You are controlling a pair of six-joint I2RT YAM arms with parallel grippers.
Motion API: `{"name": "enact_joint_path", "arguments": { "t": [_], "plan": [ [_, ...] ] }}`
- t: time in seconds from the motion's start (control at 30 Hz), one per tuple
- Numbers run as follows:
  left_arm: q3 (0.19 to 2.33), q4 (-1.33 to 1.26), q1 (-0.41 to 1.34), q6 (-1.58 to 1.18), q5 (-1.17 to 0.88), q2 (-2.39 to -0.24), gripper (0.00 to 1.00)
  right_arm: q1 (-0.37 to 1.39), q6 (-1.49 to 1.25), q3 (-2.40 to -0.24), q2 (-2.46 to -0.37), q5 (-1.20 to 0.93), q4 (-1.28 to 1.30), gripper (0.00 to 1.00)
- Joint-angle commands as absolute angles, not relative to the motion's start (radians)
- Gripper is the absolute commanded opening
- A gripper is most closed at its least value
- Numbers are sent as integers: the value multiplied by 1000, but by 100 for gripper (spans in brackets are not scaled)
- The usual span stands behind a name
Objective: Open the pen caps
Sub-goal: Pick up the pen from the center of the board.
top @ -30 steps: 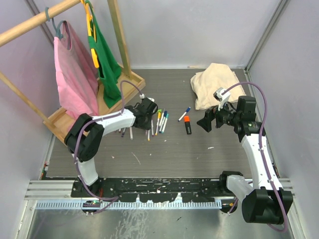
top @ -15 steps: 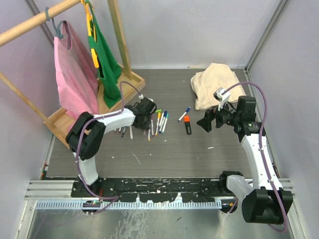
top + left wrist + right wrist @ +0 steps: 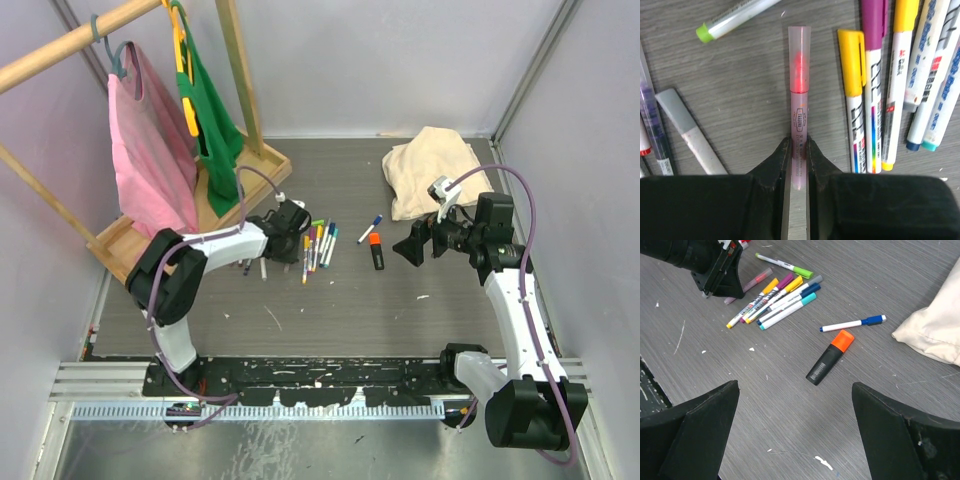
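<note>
Several pen caps [image 3: 851, 62] sit on markers [image 3: 890, 115] beside the left gripper [image 3: 799, 150], which pinches the pink pen [image 3: 799, 100] by its barrel — cap end free. Caps look light, stiff, slick: pinch across the sides; the right gripper [image 3: 795, 386] gapes empty.

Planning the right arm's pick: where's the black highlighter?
In the top view, the black highlighter lies right of the marker cluster, just below the blue-capped pen.
</note>
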State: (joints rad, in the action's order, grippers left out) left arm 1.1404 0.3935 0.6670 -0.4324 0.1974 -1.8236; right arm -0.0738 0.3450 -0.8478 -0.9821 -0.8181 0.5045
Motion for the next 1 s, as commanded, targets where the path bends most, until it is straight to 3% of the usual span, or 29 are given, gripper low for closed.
{"name": "enact_joint_path", "arguments": {
  "t": [0.0,0.3,0.5,0.63,0.83,0.97],
  "plan": [
    [1108,380,662,-427,217,-1725,1,-69,332,-871,-982,-905,475,100],
    [949,197,666,-471,84,-1486,0,-68,293,-849,-996,-1045,453,100],
    [716,-226,700,-587,-74,-1263,0,-53,187,-799,-998,-1206,346,98],
    [614,-561,781,-638,-74,-1176,0,-17,18,-747,-999,-1271,165,98],
    [596,-850,945,-606,36,-1222,0,0,-474,-632,-1010,-1217,-347,93],
    [590,-997,1005,-580,139,-1262,0,11,-1010,-472,-1035,-1179,-1083,91]
  ]
}}
